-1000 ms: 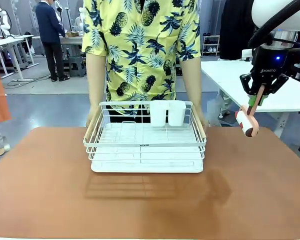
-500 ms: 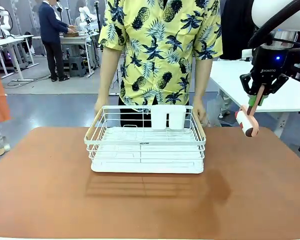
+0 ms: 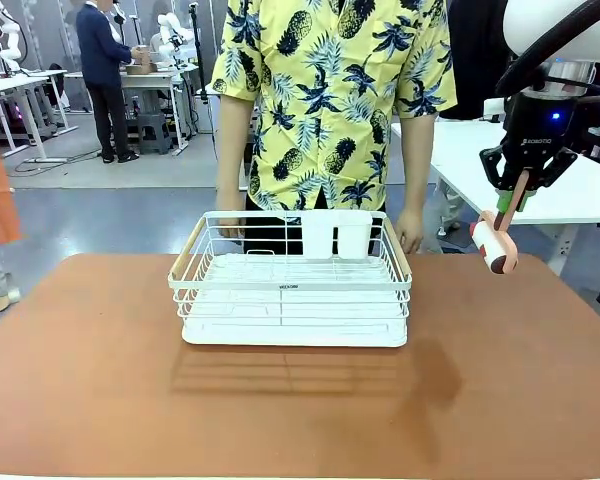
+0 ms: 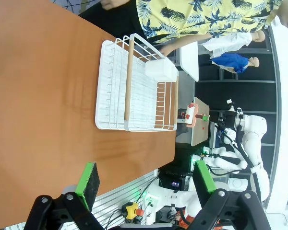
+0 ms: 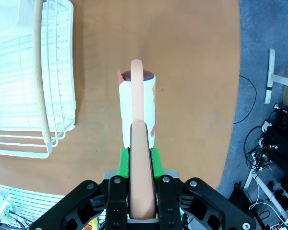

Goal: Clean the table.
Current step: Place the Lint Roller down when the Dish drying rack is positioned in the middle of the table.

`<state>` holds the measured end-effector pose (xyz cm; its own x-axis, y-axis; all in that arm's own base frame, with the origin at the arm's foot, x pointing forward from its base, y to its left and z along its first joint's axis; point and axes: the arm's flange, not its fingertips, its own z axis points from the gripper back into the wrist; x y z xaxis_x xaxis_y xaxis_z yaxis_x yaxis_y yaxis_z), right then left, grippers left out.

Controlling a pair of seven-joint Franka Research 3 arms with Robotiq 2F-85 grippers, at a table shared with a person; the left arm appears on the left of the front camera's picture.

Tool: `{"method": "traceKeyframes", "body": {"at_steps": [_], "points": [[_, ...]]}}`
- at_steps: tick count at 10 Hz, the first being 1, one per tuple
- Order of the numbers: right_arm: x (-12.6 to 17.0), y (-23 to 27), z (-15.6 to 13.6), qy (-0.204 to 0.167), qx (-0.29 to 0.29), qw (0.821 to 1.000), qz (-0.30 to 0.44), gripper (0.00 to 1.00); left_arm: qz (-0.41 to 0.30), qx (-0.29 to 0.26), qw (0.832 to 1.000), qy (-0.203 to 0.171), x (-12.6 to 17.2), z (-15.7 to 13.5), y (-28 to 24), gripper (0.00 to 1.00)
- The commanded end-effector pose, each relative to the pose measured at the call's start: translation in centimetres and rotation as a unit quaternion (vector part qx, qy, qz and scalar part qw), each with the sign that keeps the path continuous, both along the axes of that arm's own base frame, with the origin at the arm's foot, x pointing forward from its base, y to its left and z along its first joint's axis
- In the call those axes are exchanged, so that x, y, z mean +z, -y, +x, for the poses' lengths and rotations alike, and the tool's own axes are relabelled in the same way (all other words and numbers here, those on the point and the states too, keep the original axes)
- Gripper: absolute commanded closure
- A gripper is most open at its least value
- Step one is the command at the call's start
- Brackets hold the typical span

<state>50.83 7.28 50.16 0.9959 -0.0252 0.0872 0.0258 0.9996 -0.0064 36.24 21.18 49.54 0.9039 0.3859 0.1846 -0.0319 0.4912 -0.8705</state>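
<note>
Wide reddish-brown leather-like table [image 3: 100, 380] with rounded corners, spanning the lower half of the front view. White wire dish rack [image 3: 290, 280] with pale wooden side handles standing on it, near the far edge and about centred, over a white drip tray. Two white plastic cups [image 3: 335, 230] hung side by side on the rack's far wall, touching each other.

Right gripper [image 3: 520, 187] raised above the table's far right corner, fingers pressed tight on the peach-pink handle of a lint roller [image 3: 494, 243]. Roller's white drum with reddish-brown end hanging below the fingers, tilted, clear of the table surface. In the right wrist view, green pads [image 5: 125, 160] clamped on both sides of the handle, drum [image 5: 137, 108] pointing away over bare table, rack [image 5: 33, 72] off to the picture's left and well apart from the roller.

Left gripper [image 4: 146, 178] held high over the near side of the table, green-padded fingers [image 4: 90, 178] spread wide with nothing between them. Left wrist view rolled sideways: rack [image 4: 134, 86] and cups on the brown top, right arm with the roller [image 4: 191, 115] farther off.

Person in a yellow pineapple-print shirt [image 3: 335, 100] standing at the far edge just behind the rack, arms down, one hand [image 3: 411, 238] just beside the rack's far right corner, the other hand [image 3: 228, 228] behind its far left wires.
</note>
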Motion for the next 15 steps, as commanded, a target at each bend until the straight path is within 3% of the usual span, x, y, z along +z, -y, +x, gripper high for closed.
{"method": "traceKeyframes", "body": {"at_steps": [1,6,7,8,9,11,13,15], "points": [[0.2,-0.1,-0.1,0.000,0.003,1.000,-0.006,0.79,-0.005,-0.001,1.000,0.004,0.1,-0.1,-0.1,0.00],[0.0,0.0,0.0,0.000,0.000,1.000,0.000,0.79,-0.005,-0.001,1.000,0.004,0.1,-0.1,-0.1,0.00],[-0.1,0.1,0.2,-0.002,-0.023,1.000,0.014,0.79,-0.005,-0.001,1.000,0.004,0.1,-0.1,-0.1,0.00],[-0.6,0.5,0.3,-0.006,-0.098,0.995,0.023,0.79,-0.005,-0.001,1.000,0.004,0.1,-0.1,-0.1,0.00],[-1.1,0.6,-0.2,0.013,-0.197,0.980,0.024,0.79,-0.005,-0.001,1.000,0.004,0.1,-0.1,-0.1,0.00],[-0.9,0.7,-2.0,0.027,-0.330,0.943,0.040,0.79,-0.005,-0.001,1.000,0.004,0.1,-0.1,-0.1,0.00],[-1.4,0.3,-1.7,0.011,-0.448,0.894,0.031,0.79,-0.005,-0.001,1.000,0.004,0.1,-0.1,-0.1,0.00],[-2.7,0.6,0.1,0.005,-0.552,0.830,0.080,0.79,-0.005,-0.001,1.000,0.004,0.1,-0.1,-0.1,0.00]]}}
